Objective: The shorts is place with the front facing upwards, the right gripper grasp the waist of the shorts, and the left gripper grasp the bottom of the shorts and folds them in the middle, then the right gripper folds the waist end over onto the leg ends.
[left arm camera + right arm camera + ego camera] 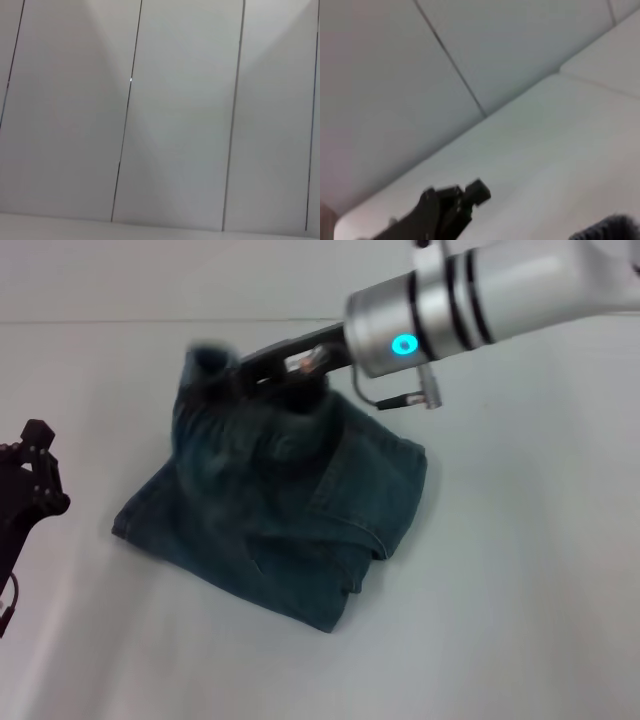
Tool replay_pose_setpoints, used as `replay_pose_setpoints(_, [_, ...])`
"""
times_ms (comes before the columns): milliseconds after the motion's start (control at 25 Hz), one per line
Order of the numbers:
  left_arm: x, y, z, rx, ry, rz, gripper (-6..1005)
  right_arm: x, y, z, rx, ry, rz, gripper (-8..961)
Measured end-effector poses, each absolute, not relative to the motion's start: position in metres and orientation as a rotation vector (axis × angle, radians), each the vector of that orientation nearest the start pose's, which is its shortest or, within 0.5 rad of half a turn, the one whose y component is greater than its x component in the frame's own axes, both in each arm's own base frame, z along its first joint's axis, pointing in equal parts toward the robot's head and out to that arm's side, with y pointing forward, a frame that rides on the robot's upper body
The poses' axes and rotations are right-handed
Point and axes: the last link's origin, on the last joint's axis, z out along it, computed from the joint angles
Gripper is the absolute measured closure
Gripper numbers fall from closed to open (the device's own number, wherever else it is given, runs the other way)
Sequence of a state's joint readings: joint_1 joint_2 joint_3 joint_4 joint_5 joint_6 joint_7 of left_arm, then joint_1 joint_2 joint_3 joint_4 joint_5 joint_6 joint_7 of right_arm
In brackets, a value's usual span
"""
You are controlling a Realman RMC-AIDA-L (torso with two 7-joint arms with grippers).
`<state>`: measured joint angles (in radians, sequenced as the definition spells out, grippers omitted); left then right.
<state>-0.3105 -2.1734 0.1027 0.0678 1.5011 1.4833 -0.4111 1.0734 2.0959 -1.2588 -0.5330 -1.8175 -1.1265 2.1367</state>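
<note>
Dark blue denim shorts (290,510) lie folded lengthwise on the white table (520,600) in the head view. Their waist end (205,365) is lifted off the table and curls over the rest of the cloth. My right gripper (232,365) reaches in from the upper right and is shut on that raised waist. The leg ends (330,610) rest flat toward the near side. My left gripper (35,475) stays at the far left edge, apart from the shorts and holding nothing. It also shows far off in the right wrist view as the left gripper (452,205).
The silver right forearm (480,300) with a lit blue ring spans the upper right above the table. The left wrist view shows only a white panelled wall (175,120).
</note>
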Motion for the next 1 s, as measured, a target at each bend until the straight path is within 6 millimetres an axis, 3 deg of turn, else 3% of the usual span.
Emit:
replay_pose_setpoints(120, [-0.334, 0.259, -0.021, -1.622, -0.57, -0.919, 915, 0.057, 0.413, -0.098, -2.922, 0.922, 0.33, 740])
replay_pose_setpoints(280, [-0.333, 0.259, -0.022, -1.628, -0.569, -0.921, 909, 0.057, 0.414, -0.094, -2.912, 0.921, 0.309, 723])
replay_pose_setpoints(400, [-0.333, 0.259, -0.022, -1.628, -0.562, -0.927, 904, 0.061, 0.415, -0.081, -2.89, 0.884, 0.361, 576])
replay_pose_setpoints(480, [-0.332, 0.258, -0.021, -1.627, -0.554, -0.935, 901, 0.079, 0.413, -0.064, -2.834, 0.82, 0.433, 478])
replay_pose_setpoints(600, [-0.327, 0.256, -0.019, -1.636, -0.523, -0.964, 896, 0.106, 0.406, -0.041, -2.734, 0.702, 0.515, 242])
replay_pose_setpoints(720, [-0.318, 0.257, -0.018, -1.709, -0.48, -1.02, 891, 0.143, 0.392, -0.025, -2.638, 0.676, 0.612, 132])
replay_pose_setpoints(840, [-0.305, 0.262, -0.019, -1.888, -0.436, -1.08, 886, 0.173, 0.372, -0.013, -2.589, 0.652, 0.736, 22])
replay_pose_setpoints(1000, [-0.292, 0.273, -0.015, -2.194, -0.487, -1.114, 880, 0.202, 0.333, 0.001, -2.642, 0.581, 0.845, 10])
